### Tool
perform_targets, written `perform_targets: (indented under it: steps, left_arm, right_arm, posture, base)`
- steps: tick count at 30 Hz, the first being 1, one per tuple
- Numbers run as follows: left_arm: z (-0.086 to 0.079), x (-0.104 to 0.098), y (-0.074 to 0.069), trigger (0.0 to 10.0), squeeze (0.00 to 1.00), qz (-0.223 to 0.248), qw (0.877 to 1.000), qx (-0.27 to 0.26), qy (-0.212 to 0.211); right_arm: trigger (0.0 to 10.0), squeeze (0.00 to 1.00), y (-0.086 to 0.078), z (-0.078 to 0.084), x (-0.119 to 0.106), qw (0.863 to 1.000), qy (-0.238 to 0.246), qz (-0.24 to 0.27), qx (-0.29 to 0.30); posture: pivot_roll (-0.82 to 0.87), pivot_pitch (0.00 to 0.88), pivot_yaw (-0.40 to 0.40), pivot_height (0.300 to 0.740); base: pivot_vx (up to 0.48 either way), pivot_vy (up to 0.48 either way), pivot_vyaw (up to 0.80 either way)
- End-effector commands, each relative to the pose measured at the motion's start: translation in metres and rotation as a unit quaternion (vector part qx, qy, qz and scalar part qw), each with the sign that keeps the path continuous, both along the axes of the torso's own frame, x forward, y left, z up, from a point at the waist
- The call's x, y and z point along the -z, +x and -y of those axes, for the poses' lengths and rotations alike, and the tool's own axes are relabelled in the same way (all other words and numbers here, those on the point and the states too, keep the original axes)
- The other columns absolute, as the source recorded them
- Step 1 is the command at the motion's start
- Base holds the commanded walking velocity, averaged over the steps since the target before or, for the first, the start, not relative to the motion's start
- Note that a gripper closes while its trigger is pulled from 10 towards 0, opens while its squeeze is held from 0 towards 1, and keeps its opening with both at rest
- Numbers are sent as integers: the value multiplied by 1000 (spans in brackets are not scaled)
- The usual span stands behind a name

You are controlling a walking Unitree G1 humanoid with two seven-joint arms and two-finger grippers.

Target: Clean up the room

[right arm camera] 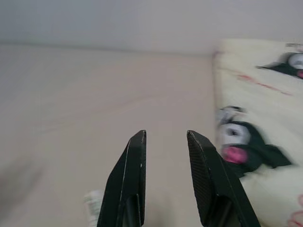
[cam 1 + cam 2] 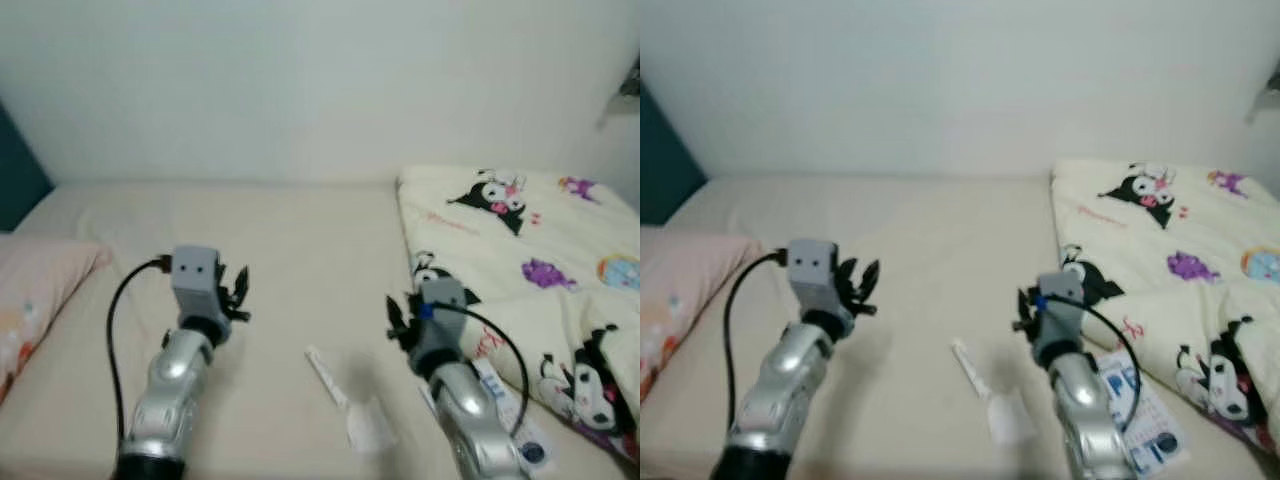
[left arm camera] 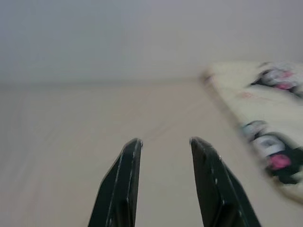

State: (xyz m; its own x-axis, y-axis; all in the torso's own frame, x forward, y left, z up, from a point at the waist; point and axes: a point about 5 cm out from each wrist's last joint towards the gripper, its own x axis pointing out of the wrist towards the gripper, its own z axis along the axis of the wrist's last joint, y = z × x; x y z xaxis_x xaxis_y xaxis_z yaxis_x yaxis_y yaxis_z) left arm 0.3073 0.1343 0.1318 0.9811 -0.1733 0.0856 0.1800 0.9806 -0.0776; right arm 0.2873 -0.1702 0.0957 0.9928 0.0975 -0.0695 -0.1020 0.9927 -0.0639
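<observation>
Bed [image 2: 280, 260]: 1 wrapper [image 2: 350, 400] between 2 pincers, left [image 3: 163, 156] and right [image 1: 165, 146], both spread, empty; likely light, flimsy, crinkly, best pinched at its narrow end

You're looking at a bed [image 2: 280, 250] in smooth matt beige cloth. On it, right of the glossy silver metal arms, lies a soft printed quilt [image 2: 540, 270]. A matt white wrapper [image 2: 368, 425] rests between the arms, and each end effector has black fingers [image 3: 123, 184] with a slight sheen.
</observation>
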Motion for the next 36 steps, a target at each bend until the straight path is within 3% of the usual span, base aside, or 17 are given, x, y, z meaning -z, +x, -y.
perform_targets:
  steps: [1,36]
  left_arm:
    - [-6,2,-1,10000,0,-3,1000,-8,-2]
    - [-7,11,1,10000,0,-42,999,-13,-5]
  right_arm:
    - [10000,0,-1,-7,3,1000,9,-6,-9]
    - [10000,0,-1,-8,7,999,26,-24,-6]
  posture:
    - [9,17,44,740]
    - [8,6,46,740]
  base:
    - [0,0,0]
    - [0,0,0]
